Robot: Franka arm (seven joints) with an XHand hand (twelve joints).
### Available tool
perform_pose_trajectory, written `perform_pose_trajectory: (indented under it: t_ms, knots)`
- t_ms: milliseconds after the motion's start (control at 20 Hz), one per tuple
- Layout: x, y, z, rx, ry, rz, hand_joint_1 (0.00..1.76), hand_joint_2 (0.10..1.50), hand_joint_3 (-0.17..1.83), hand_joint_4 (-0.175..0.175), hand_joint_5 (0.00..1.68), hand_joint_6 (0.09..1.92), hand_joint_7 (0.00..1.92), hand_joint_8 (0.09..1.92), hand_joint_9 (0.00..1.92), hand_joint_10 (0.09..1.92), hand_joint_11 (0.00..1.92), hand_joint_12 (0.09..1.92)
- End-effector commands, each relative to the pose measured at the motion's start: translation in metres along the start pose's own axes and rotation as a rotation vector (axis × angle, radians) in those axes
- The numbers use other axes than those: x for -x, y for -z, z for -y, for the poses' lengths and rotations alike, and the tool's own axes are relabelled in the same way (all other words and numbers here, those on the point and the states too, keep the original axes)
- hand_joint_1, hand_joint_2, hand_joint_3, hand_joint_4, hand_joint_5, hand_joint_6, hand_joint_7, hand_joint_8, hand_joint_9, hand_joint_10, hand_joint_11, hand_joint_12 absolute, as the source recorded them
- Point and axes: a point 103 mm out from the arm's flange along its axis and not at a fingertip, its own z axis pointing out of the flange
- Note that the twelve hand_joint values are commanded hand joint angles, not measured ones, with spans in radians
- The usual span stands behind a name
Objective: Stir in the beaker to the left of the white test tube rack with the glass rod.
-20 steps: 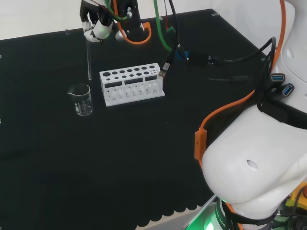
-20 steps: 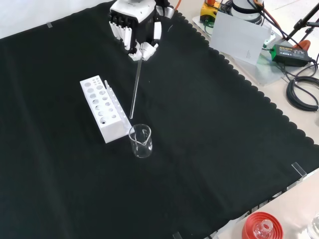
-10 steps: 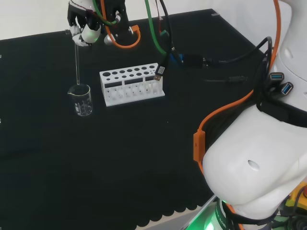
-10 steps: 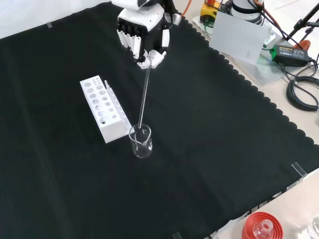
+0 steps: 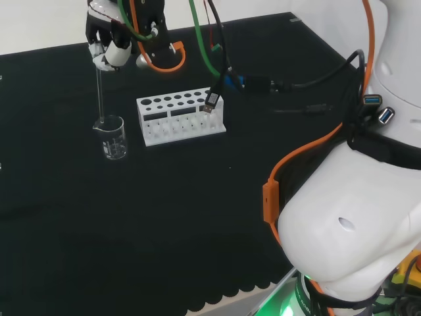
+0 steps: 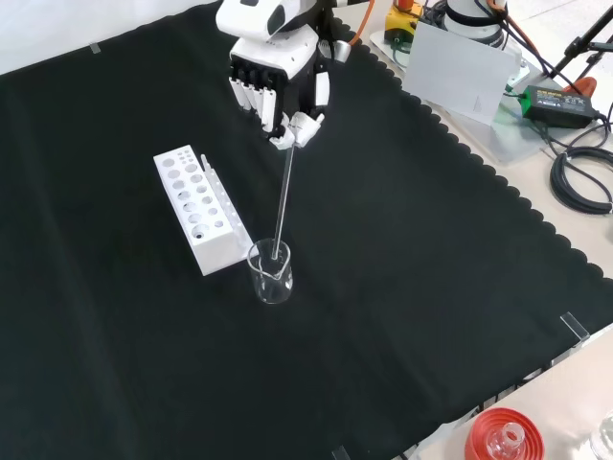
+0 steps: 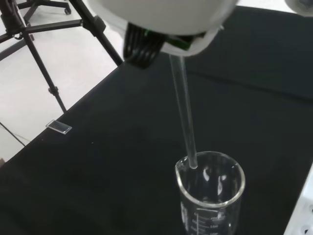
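My hand pinches the thin clear glass rod, tip just at the small clear glass beaker rim near its spout: centre it, lower straight, stir gently off the wall.

Rod tip in beaker beside rack

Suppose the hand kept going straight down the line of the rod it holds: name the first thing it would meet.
Probably the beaker: the hand holds the glass rod with its tip just inside the rim, so the beaker's bottom comes first, though depth is hard to judge.
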Motion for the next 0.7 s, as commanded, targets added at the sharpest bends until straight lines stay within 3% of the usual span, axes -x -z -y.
perform_pose_trajectory:
  t_ms: [50,300,450,700]
  knots:
    - [0.002,-0.009,-0.009,-0.008,0.013,0.000,1.20,0.64,0.78,-0.175,1.18,0.88,1.58,0.59,1.79,0.33,1.69,0.55]
    - [0.008,-0.011,-0.011,-0.020,0.000,-0.019,1.20,0.64,0.78,-0.175,1.18,0.88,1.58,0.59,1.79,0.33,1.69,0.55]
    - [0.028,-0.018,-0.014,-0.025,-0.014,-0.044,1.20,0.64,0.78,-0.175,1.18,0.88,1.58,0.59,1.79,0.33,1.69,0.55]
    - [0.038,-0.030,-0.015,-0.035,-0.030,-0.028,1.20,0.64,0.78,-0.175,1.18,0.88,1.58,0.59,1.79,0.33,1.69,0.55]
